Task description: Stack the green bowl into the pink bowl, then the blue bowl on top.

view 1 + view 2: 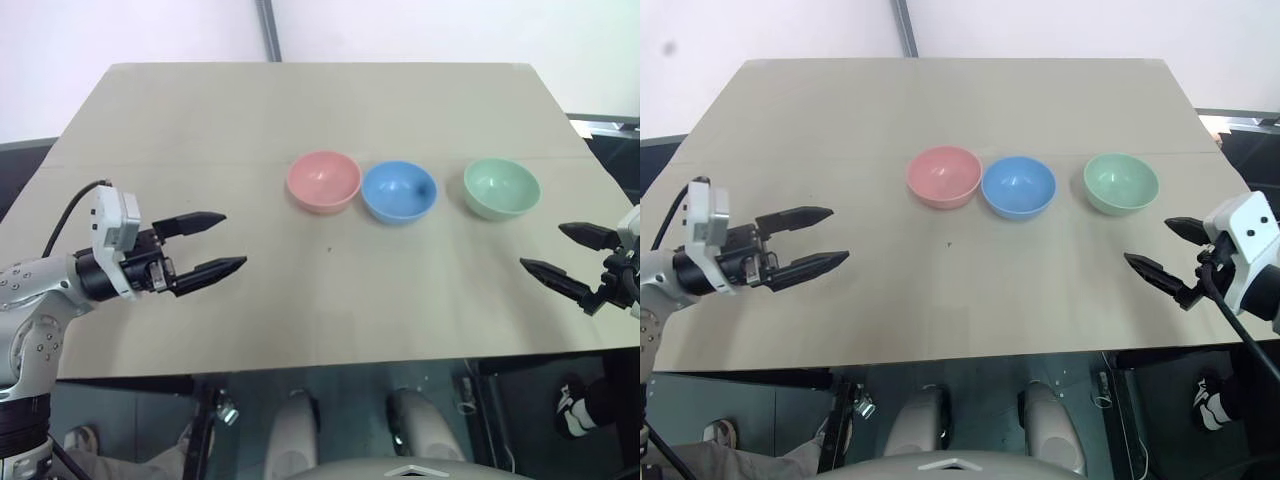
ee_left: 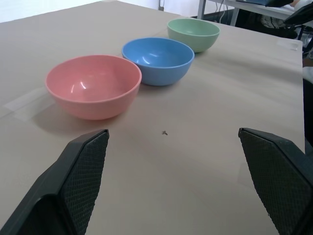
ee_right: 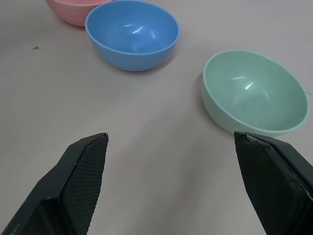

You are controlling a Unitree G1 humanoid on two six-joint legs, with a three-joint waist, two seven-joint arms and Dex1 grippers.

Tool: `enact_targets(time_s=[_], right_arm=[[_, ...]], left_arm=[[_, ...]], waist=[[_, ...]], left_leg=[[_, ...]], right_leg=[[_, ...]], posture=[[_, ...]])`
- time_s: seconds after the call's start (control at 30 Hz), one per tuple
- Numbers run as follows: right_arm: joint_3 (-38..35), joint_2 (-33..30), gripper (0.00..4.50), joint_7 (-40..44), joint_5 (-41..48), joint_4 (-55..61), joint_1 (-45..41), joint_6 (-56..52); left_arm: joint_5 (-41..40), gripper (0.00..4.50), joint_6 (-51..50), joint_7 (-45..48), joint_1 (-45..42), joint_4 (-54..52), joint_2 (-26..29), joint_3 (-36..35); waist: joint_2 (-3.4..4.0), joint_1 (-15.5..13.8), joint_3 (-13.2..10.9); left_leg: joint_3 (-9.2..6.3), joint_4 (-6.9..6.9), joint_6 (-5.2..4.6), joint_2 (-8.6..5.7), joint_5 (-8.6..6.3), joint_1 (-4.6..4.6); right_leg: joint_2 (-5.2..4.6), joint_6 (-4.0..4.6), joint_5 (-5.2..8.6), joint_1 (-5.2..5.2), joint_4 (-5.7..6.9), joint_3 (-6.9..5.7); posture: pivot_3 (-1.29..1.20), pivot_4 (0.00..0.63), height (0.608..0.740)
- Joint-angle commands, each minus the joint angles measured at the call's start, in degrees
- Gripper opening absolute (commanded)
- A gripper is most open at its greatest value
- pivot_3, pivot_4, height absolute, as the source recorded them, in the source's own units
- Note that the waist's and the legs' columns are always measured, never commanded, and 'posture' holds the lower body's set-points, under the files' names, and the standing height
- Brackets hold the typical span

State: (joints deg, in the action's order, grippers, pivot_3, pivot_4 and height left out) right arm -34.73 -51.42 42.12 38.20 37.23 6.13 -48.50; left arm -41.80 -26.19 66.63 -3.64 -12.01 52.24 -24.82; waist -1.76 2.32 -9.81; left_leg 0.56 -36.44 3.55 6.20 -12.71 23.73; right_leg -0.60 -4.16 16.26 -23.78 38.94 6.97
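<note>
Grippers: both hang over the near part of the table, one at each side, both empty and well short of the bowls.
Left gripper point(image 1: 222, 242): near the table's left edge, aimed toward the middle; its two black fingers are spread wide with nothing between them.
Right gripper point(image 1: 1158, 247): near the right edge, aimed inward and tilted down a little; fingers also spread wide, holding nothing.
Table point(image 1: 330, 320): a plain tan top, bare between the grippers apart from a tiny dark speck point(image 2: 165, 132) in front of the pink bowl.
Bowl row: three bowls of like size stand upright and mouth-up in a line across the middle of the table, past both grippers; none is stacked in another.
Pink bowl point(image 1: 323, 181): leftmost of the row, empty, the closest bowl to the left gripper.
Blue bowl point(image 1: 399, 191): in the middle, just beside the pink bowl with their rims nearly meeting; whether they touch cannot be told.
Green bowl point(image 1: 501, 188): rightmost, set a clear gap away from the blue bowl, and the closest bowl to the right gripper; in the right wrist view it lies just ahead of that gripper's fingers.
Far end: the tabletop beyond the bowls runs to a pale wall.
</note>
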Motion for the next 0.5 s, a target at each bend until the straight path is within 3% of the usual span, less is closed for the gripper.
enact_targets(time_s=[0.03, 0.5], right_arm=[[-1.3, -0.6, 4.48, -0.7, 0.3, 1.3, -1.0, 0.9], [8.2, 0.4, 4.48, -2.8, -1.5, 0.7, -6.8, 4.3]], left_arm=[[-0.8, 4.50, -0.3, -0.1, -1.0, -0.9, 0.2, -0.6], [-1.7, 4.50, -2.2, -3.2, -3.0, -3.6, -2.2, 1.7]], waist=[[0.00, 0.0, 0.0], [0.00, 0.0, 0.0]], left_leg=[[0.00, 0.00, 0.00, 0.00, 0.00, 0.00], [-0.01, -0.02, 0.00, 0.00, 0.00, -0.01]], right_leg=[[0.00, 0.00, 0.00, 0.00, 0.00, 0.00], [0.00, 0.00, -0.01, 0.02, 0.03, 0.00]], posture=[[0.00, 0.150, 0.740], [0.00, 0.150, 0.740]])
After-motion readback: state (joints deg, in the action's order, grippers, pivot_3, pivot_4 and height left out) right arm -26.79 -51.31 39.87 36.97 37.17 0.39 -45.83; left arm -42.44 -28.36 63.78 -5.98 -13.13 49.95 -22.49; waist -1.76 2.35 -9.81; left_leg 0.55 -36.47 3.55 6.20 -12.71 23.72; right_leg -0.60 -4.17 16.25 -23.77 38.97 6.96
